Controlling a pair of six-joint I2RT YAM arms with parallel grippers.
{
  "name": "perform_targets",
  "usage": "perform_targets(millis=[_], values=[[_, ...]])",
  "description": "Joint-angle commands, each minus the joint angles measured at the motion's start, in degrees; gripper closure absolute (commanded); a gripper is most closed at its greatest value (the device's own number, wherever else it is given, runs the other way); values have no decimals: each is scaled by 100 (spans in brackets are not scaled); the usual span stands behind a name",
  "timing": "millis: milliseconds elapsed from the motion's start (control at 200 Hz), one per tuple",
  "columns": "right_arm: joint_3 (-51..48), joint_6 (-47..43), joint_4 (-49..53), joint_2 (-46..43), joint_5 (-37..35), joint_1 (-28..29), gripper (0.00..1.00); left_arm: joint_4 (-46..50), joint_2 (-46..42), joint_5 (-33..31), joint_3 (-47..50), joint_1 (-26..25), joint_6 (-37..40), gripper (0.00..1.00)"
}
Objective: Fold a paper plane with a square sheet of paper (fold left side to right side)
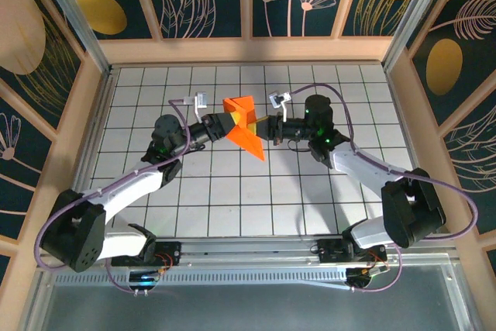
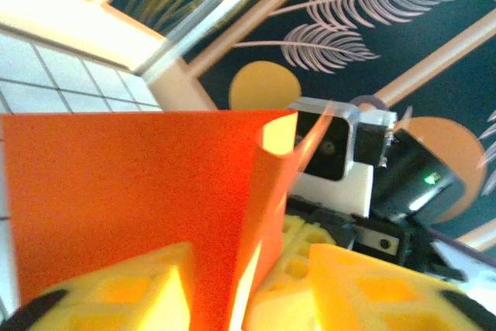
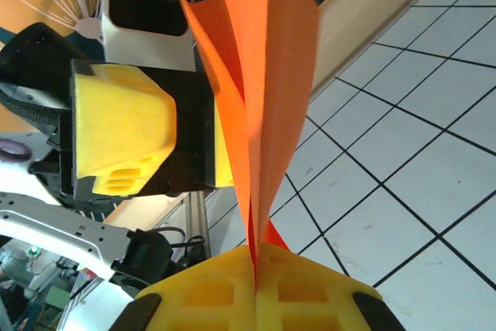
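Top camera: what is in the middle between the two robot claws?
The folded orange paper sits between the left gripper and the right gripper. The top view shows it, and the right wrist view shows it pinched.

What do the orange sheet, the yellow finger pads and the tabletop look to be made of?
Orange sheet: thin matte paper, judging by its crisp creases and light glowing through. Finger pads: yellow moulded plastic or foam, matte, with recessed pockets; which, unclear. Tabletop: smooth white board with a black grid, slightly glossy; material uncertain.
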State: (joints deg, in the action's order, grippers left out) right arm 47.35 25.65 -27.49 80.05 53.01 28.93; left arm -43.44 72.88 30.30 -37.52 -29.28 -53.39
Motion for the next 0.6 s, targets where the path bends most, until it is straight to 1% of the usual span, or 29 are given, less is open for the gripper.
perform_targets(millis=[0,110,185,250,290,375,445,490,530,595], values=[[296,-523,787,-324,-581,-27,100,757,-545,-848,-25,-17,626,48],[569,-962,1832,-368,-1608,5,100,1647,-1085,-1767,88,-17,1055,36],[875,-1206,2672,-316,-2731,95,100,2285,-1456,-2432,175,-17,1262,32],[1228,-1334,3394,-202,-3996,209,100,2710,-1779,-2923,289,-17,1412,30],[1472,-1396,3840,-87,-4978,447,100,2946,-1987,-3223,395,-17,1469,28],[2048,-1504,4699,292,-6774,876,100,3432,-2408,-3981,619,-16,1447,23],[2450,-1523,5273,676,-7911,1152,100,3961,-2651,-4629,734,-15,1374,21],[2700,-1468,5565,931,-8497,1295,100,4327,-2768,-5000,771,-16,1322,20],[2881,-1457,5783,1137,-8857,1388,100,4598,-2841,-5266,802,-14,1276,18],[3081,-1367,6035,1511,-9354,1519,100,4851,-2939,-5502,877,-8,1238,17]])
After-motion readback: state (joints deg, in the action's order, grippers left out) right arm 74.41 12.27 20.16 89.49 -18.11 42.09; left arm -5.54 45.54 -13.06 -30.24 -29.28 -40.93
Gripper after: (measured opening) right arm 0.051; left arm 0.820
